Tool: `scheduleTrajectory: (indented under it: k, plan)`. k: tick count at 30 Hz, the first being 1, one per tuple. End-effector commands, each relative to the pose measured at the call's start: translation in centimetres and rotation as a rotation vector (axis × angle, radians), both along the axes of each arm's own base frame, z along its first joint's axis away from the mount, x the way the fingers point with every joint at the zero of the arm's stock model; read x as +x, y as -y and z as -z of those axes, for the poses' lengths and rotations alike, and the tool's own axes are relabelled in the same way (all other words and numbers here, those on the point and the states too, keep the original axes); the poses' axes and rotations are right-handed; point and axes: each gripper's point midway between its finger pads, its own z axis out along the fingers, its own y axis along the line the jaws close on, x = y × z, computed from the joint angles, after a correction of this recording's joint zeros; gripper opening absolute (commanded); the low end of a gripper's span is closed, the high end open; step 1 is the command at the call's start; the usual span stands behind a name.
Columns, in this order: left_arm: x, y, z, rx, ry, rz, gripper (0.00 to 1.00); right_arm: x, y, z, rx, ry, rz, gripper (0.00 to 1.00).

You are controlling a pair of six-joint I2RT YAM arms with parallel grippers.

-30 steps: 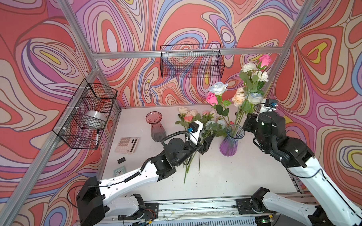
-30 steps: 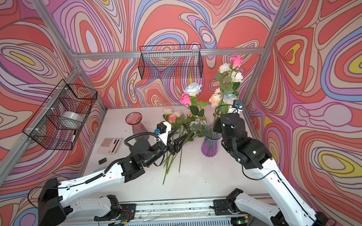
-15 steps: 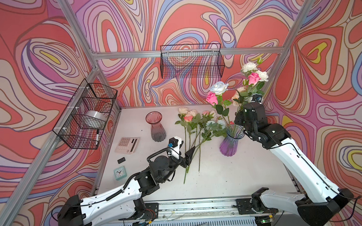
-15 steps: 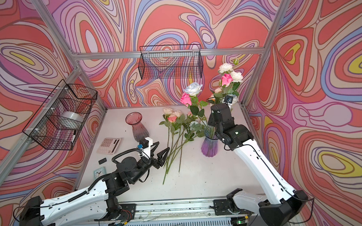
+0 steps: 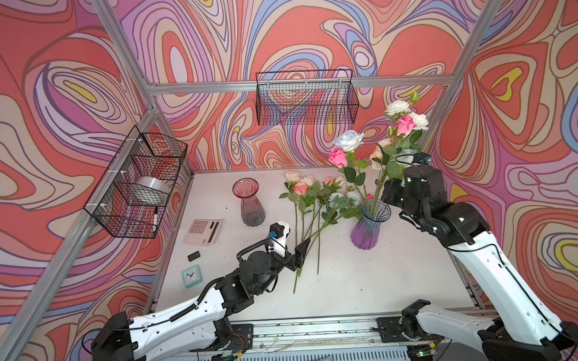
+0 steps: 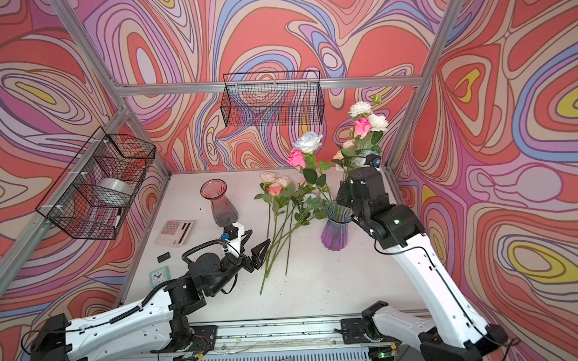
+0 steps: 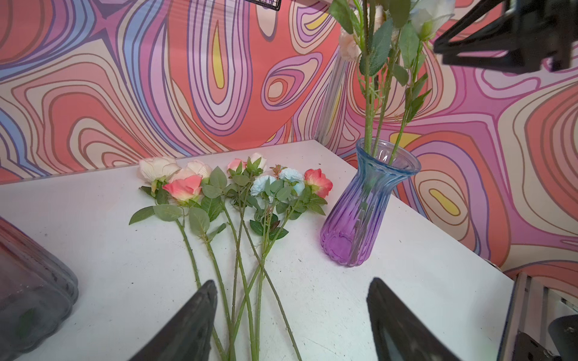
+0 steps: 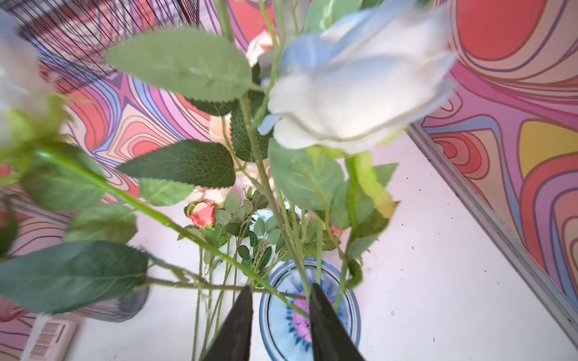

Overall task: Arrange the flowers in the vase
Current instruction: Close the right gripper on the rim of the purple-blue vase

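Left gripper (image 7: 292,281) is hovering wide open and empty over flowers (image 7: 184,191) lying on the worktop (image 7: 93,256).
Right gripper (image 8: 280,287) is hanging part-open above the vase (image 8: 350,312), gripping nothing.

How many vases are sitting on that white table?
2. A dark red vase stands beside the calculator; a purple-blue vase, holding flowers, stands further right, past the loose stems. None seems hidden.

You'll see a calculator (image 5: 202,231) and small teal clock (image 5: 191,275) on the tabletop (image 5: 367,284), and a tape roll (image 5: 152,189) in the wall basket (image 5: 124,226).
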Motion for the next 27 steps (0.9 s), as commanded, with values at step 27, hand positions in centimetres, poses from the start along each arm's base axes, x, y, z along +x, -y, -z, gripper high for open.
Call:
scheduleTrajectory:
  k: [27]
  plan:
    - [-0.8,-2.7,2.1,-0.002,-0.1,-0.054,0.79,-0.8,1.0,14.4,0.327,-0.433,0.037,0.4]
